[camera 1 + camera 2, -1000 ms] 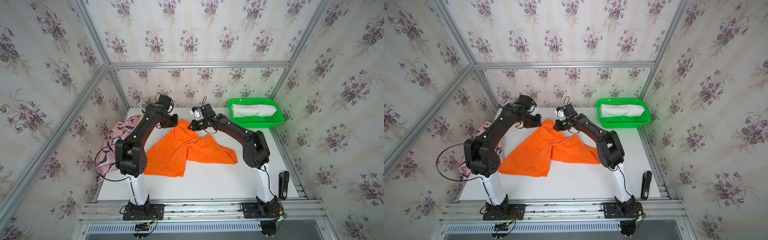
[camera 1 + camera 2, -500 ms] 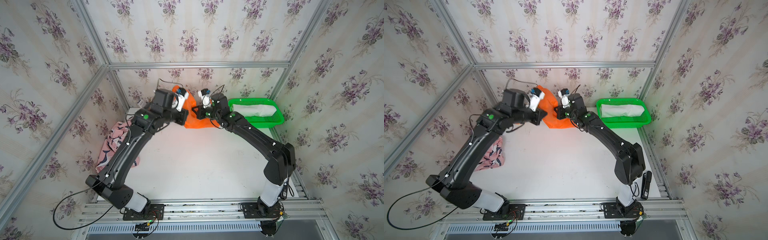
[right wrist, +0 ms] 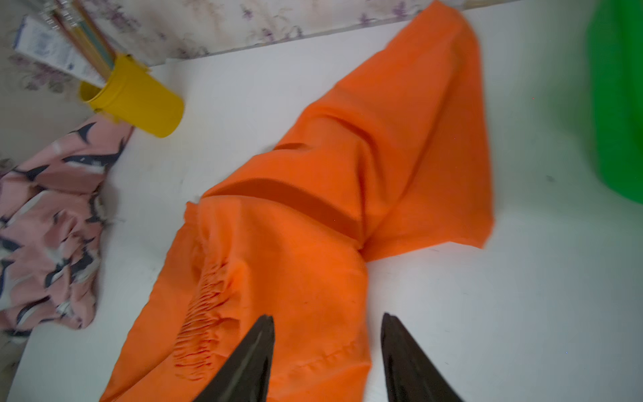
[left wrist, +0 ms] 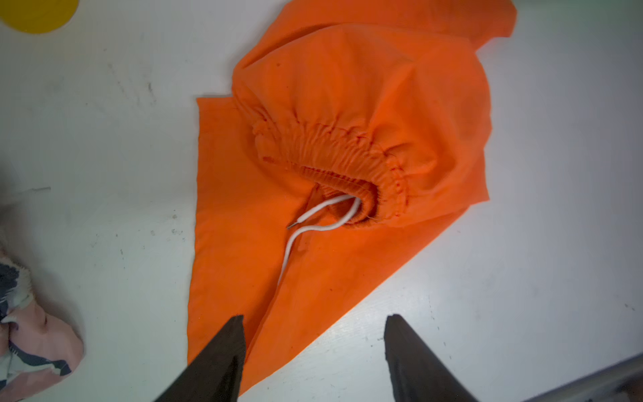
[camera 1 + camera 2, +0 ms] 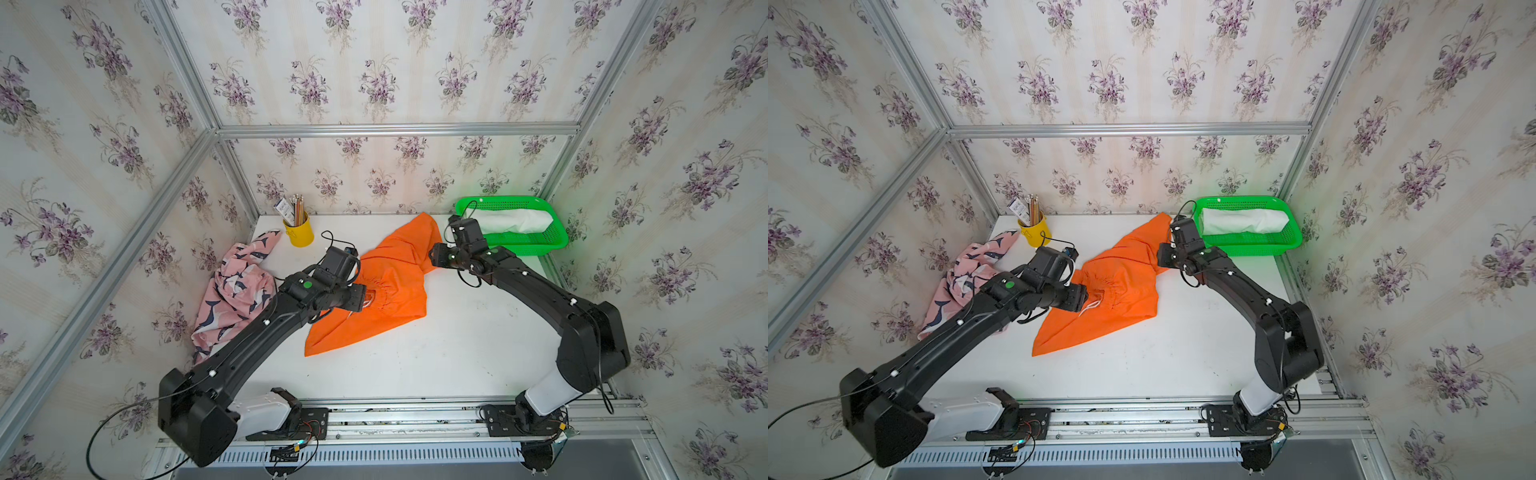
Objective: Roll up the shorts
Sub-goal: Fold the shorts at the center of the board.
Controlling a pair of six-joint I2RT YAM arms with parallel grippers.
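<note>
The orange shorts (image 5: 386, 286) (image 5: 1121, 286) lie loosely folded on the white table, waistband and white drawstring (image 4: 313, 212) facing up. My left gripper (image 4: 313, 318) hangs open over their near edge, one finger (image 4: 226, 348) above cloth, the other above bare table, holding nothing. Above the shorts' right edge (image 3: 330, 209) my right gripper (image 3: 325, 318) is open too and empty. In both top views, pink whale-print shorts (image 5: 237, 286) (image 5: 959, 278) are heaped at the left wall. White shorts (image 5: 515, 222) (image 5: 1246, 220) lie in the green basket.
A yellow cup of pencils (image 5: 298, 232) (image 3: 139, 101) stands at the back left, beside the pink shorts. The green basket (image 5: 557, 243) (image 5: 1291, 241) fills the back right corner. Wallpapered walls and metal frame bars close in the table on three sides.
Both grippers, shut on the orange shorts a second ago, lifted them high at the back, then came down and opened. The shorts dropped into a folded heap.
</note>
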